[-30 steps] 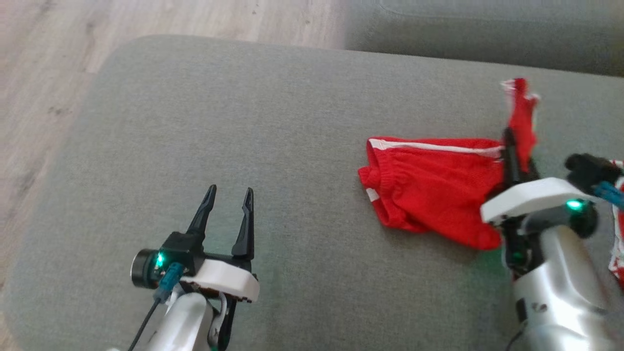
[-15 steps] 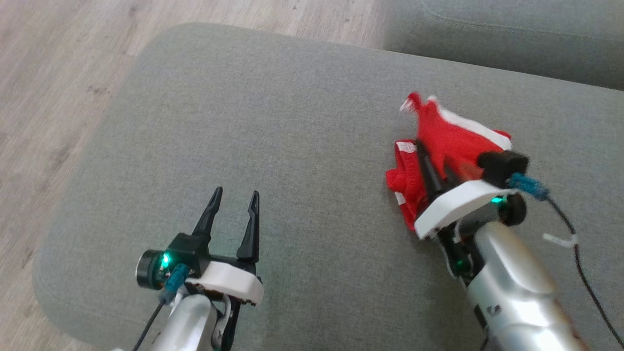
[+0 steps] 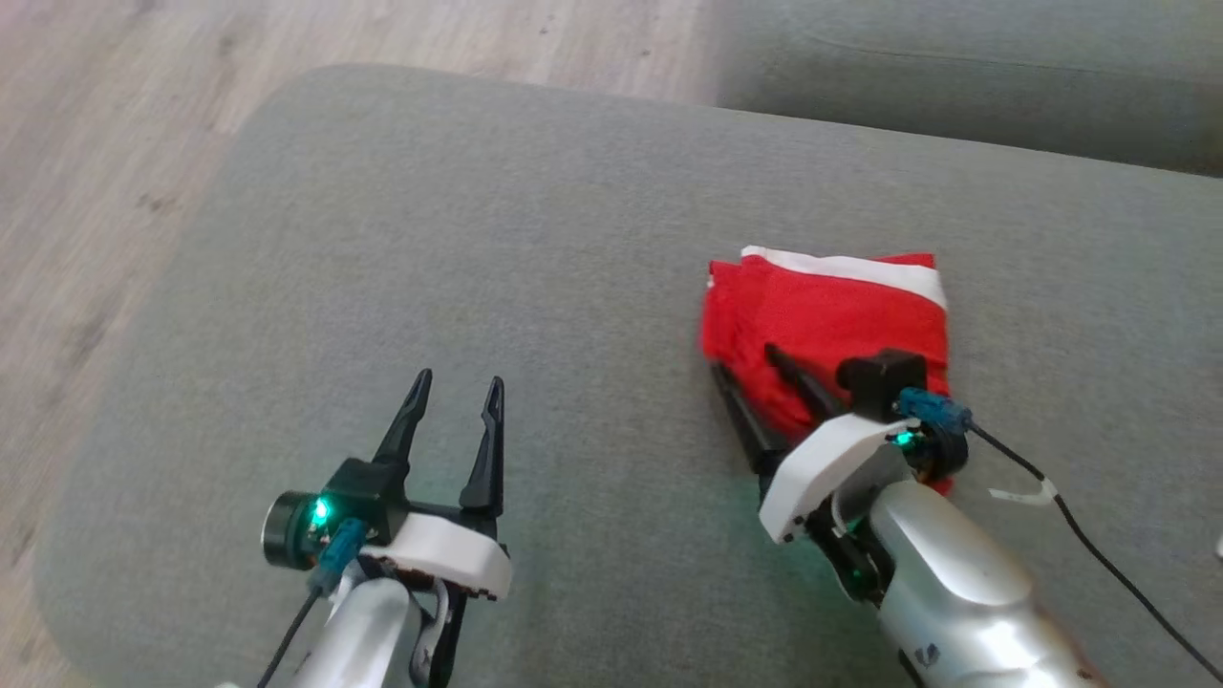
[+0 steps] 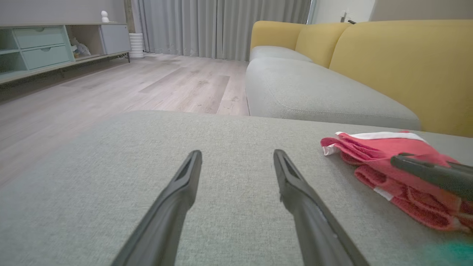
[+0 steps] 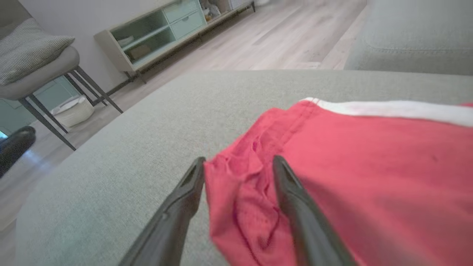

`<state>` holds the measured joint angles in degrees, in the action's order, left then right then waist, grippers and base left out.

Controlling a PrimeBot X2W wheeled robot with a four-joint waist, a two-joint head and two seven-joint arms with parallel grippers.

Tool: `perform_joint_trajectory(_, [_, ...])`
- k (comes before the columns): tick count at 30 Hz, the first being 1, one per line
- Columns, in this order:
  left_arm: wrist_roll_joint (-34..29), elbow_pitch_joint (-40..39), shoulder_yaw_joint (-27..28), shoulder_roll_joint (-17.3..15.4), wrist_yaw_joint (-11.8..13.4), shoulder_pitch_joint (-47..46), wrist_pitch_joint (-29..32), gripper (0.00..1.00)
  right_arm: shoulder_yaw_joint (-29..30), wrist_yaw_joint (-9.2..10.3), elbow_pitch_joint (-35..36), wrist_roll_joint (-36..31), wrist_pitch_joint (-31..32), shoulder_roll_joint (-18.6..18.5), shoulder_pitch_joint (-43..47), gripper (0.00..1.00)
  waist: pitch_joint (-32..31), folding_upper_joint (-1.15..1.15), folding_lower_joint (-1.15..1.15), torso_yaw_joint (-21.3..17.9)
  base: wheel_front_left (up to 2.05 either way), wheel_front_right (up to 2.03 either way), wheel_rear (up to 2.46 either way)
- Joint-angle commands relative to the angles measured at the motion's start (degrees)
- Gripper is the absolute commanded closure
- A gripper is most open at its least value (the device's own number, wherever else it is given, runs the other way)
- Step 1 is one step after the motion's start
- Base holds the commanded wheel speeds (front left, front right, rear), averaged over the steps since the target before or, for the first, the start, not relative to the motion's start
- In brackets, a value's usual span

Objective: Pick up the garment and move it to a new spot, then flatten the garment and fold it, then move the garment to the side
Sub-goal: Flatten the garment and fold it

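Big grey sofa cushion [image 3: 478, 239], with the red garment [image 3: 831, 315] lying folded on its right half, white stripe along the far edge. Right gripper [image 3: 743, 359] fingers are spread, straddling the garment's near-left edge. Left gripper [image 3: 458, 380] is wide open over bare cushion.

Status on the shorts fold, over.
Left tool open, clear of shorts. Right tool open, straddling shorts' edge. Shorts folded on cushion. Cable alongside.

Left hand [image 3: 457, 380], right hand [image 3: 742, 359]: fingers spread on both.
Left points straight ahead; right forearm [image 3: 955, 592] angles in toward the left, wrist low.
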<state>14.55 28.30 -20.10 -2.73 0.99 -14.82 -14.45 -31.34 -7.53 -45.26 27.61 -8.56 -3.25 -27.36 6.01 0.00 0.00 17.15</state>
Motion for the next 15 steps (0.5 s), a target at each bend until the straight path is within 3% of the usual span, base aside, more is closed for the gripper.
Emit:
perform_joint_trajectory(1, [-0.42,-1.68,2.08,-0.83,-0.02,-2.33,-0.55,0.0,-0.74,0.04,2.05,-0.41,-1.32,0.37,-1.17,0.0,-0.54,0.0,0.0,-1.32,0.0,0.0,0.0])
perform_joint_trajectory(5, [-0.39,-2.5,3.0,-1.22,0.3,-2.4,-0.55,0.0,3.02,0.04,3.82,-1.72,-3.9,0.34,-1.71,0.0,-1.53,0.0,0.0,-4.18,0.0,0.0,0.0])
perform_joint_trajectory(14, [0.48,-6.22,6.59,-1.14,1.56,-0.13,-0.55,0.0,21.29,0.04,15.54,-14.77,-6.37,-1.3,4.34,0.0,-2.53,0.0,0.0,-10.36,0.0,0.0,0.0])
perform_joint_trajectory(15, [0.48,-6.22,6.59,-1.14,1.56,-0.13,-0.55,0.0,21.29,0.04,15.54,-14.77,-6.37,-1.3,4.34,0.0,-2.53,0.0,0.0,-10.36,0.0,0.0,0.0])
